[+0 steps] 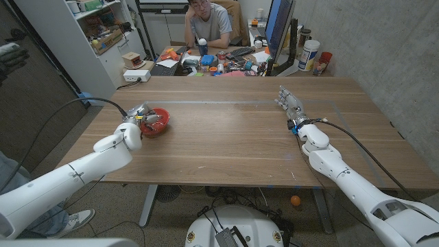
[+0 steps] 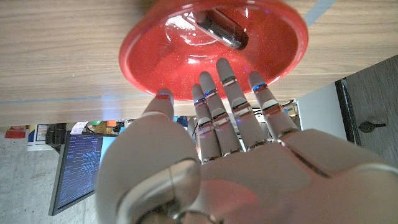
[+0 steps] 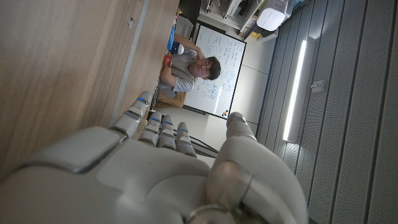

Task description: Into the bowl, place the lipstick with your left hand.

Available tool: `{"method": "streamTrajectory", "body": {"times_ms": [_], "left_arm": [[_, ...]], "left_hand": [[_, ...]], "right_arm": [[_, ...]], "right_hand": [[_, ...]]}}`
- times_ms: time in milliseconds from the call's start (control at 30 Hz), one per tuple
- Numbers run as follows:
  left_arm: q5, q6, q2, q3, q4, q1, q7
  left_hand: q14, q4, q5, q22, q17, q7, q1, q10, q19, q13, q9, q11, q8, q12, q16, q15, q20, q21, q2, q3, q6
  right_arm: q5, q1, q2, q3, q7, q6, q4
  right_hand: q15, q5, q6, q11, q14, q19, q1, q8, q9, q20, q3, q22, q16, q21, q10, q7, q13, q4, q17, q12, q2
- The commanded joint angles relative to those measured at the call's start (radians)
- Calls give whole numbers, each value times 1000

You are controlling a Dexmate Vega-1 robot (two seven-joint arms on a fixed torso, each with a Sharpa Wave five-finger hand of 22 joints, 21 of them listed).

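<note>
The dark, glossy, tube-shaped lipstick (image 2: 219, 28) lies inside the shallow, glittery red plastic bowl (image 2: 143, 59), which stands on the left side of the wooden bench (image 1: 233, 137). The left hand (image 2: 224, 155) hovers at the bowl's near rim, fingers partly curled, holding nothing. On the right, the right hand (image 1: 291, 106) hovers over the bench with fingers extended, holding nothing. A person (image 1: 209, 24) sits at a cluttered desk beyond the far edge.
</note>
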Motion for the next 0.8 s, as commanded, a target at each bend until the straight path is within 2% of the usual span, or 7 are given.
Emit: {"method": "streamTrajectory", "body": {"times_ms": [33,133,200,300,400,533,800], "left_arm": [[-36,-37,-16,-72,-37,52,61],[-65,-83,-22,-106,-44,74,78],[-112,-120,-40,-147,-47,94,82],[-207,-223,-75,-222,-37,129,83],[-292,-343,-112,-282,-18,156,75],[-338,-444,-153,-312,0,161,89],[-458,-616,-206,-346,70,146,21]], "left_hand": [[43,-30,14,5,0,1,42,35,32,7,2,-12,13,13,16,-9,-15,14,32,28,41],[53,-37,18,5,-2,3,54,48,41,9,2,-8,16,16,17,-15,-17,18,49,41,55],[49,-4,20,5,2,6,16,38,40,12,3,0,10,10,13,-12,-15,21,97,47,50],[13,37,19,6,3,19,-46,-14,28,17,4,38,-12,-13,-8,19,-2,20,126,43,14],[-62,57,22,8,-3,36,-92,-93,7,16,5,63,-54,-48,-50,51,11,16,132,53,-60],[-145,73,24,9,-6,48,-133,-172,-9,15,7,85,-84,-79,-92,87,15,14,131,63,-131],[-277,93,17,11,-7,63,-196,-288,-61,8,8,127,-96,-114,-144,121,35,-3,121,66,-211]], "right_arm": [[-3,-4,-7,1,-5,-4,-16],[-7,-6,-9,1,-8,-3,-24],[-9,-7,-10,1,-11,-2,-29],[-17,-10,-11,0,-19,3,-41],[-29,-13,-12,-1,-30,9,-58],[-45,-19,-14,-2,-48,16,-80],[-64,-36,-13,-2,-84,14,-119]], "right_hand": [[4,6,7,1,6,11,3,5,2,0,-4,3,4,-2,10,-3,6,2,5,0,8],[4,6,7,-1,7,11,3,6,2,0,-4,3,5,-2,11,-2,6,2,5,0,8],[3,6,8,-1,7,11,3,6,2,0,-4,3,5,-2,11,-2,6,2,5,0,8],[2,6,8,-1,6,11,3,6,2,0,-5,3,4,-3,11,-1,6,2,5,0,8],[3,6,12,-2,6,11,3,7,2,0,-5,3,4,-3,11,1,6,2,5,0,8],[3,6,16,-3,6,10,3,8,2,0,-6,3,4,-3,12,7,6,2,5,0,8],[4,6,19,-3,6,9,3,9,2,1,-6,3,3,-4,12,7,6,2,5,0,8]]}}
